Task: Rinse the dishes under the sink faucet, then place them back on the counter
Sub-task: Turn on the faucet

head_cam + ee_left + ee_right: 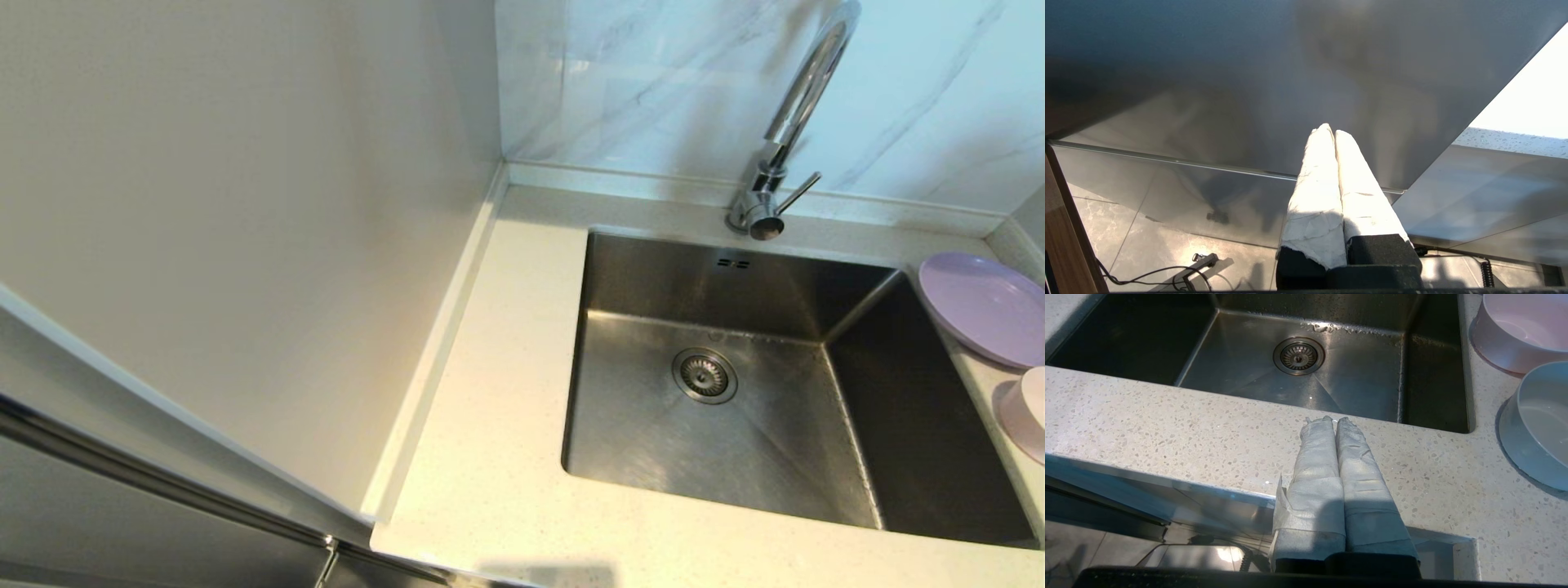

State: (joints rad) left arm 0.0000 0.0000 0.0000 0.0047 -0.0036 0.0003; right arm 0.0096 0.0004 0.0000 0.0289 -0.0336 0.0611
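Nothing is rinsed yet — the lilac plate [984, 306] and pink-white bowl [1029, 412] sit dry on the counter [490, 457] right of the sink [735, 392]. Both the left gripper [1329, 130] and the right gripper [1331, 419] are clenched and empty, low before the counter — all steps remain.

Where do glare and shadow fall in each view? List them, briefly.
Head view: soft glare on the wall tiles; the sink is in deep shadow along its right wall. Left wrist view: hard light on the left gripper, with a dark panel above it. Right wrist view: the right gripper is shaded at its base, and the counter is evenly lit.
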